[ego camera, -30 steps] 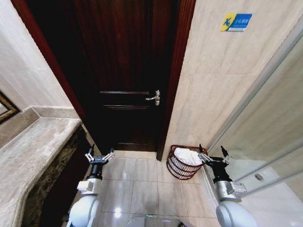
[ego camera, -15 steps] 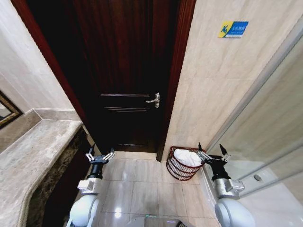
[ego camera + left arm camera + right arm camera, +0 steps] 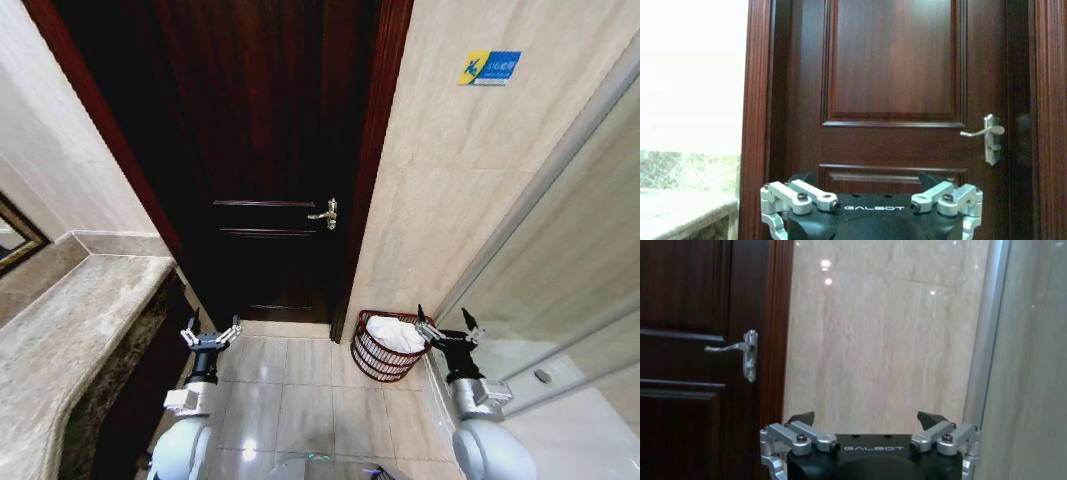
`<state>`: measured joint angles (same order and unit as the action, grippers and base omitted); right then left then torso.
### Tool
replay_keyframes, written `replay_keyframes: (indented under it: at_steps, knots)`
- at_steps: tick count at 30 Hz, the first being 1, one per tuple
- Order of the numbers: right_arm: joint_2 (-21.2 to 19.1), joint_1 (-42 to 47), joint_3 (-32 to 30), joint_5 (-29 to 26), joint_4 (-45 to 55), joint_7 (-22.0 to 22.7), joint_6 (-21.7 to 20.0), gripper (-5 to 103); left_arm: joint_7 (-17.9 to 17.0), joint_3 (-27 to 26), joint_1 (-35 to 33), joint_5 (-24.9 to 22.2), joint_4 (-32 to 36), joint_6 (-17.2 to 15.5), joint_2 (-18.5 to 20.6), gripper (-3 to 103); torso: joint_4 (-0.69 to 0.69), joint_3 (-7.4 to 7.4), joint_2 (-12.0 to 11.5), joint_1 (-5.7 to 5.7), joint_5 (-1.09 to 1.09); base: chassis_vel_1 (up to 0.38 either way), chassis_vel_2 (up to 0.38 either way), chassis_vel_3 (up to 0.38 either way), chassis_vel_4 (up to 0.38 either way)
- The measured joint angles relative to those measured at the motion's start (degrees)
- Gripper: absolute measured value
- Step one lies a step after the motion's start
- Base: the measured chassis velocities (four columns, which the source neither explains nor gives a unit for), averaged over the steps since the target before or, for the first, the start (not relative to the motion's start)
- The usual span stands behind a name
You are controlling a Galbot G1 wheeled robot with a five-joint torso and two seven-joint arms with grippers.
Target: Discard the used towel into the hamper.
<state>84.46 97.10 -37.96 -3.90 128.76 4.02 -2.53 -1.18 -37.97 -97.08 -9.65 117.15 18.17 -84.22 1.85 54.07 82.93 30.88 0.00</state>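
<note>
The whole scene has slid slightly down and the wall sign a little left since a second ago, so the head camera has shifted, while both arms keep the same raised pose and the basket's place on the floor looks unchanged; nearest, the left claw (image 3: 210,334) is held up over the tiled floor (image 3: 290,390) beside the marble worktop (image 3: 70,320), its fingers spread wide and holding nothing; the right claw (image 3: 447,330) stands just beside the hamper (image 3: 378,362) on its right, fingers likewise spread apart and empty; the hamper sits on the floor against the beige tiled wall (image 3: 450,200), just right of the door frame, with a white towel (image 3: 392,333) bundled inside it; a glass partition (image 3: 570,290) runs along the right; farther back, the dark wooden door (image 3: 270,150) is closed, its silver handle (image 3: 325,209) on its right edge; a blue and yellow sign (image 3: 489,67) hangs high on the wall.
</note>
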Motion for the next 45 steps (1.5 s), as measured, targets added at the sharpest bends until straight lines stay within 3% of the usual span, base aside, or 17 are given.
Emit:
replay_keyframes:
  at_steps: [9,22,45]
  knots:
    - [0.0,-0.6,0.6,0.3,-1.7,0.1,0.1,100,0.7,0.3,0.6,0.4,-1.2,0.2,0.0,100,0.0,-0.15,-0.3,-0.13,0.0,0.0,0.0,0.0,0.0]
    - [-1.5,-0.4,0.2,0.1,-0.4,0.3,-2.1,100,-1.3,0.5,1.7,1.7,-2.5,2.0,-1.1,100,0.0,-0.29,-0.5,-0.23,0.0,0.015,0.012,0.013,0.018]
    - [-1.8,1.7,1.8,0.1,0.0,0.3,-0.5,100,-1.4,0.3,0.6,2.1,-1.5,3.3,-2.5,100,0.0,-0.39,-0.7,-0.32,0.01,0.103,-0.104,-0.102,0.102]
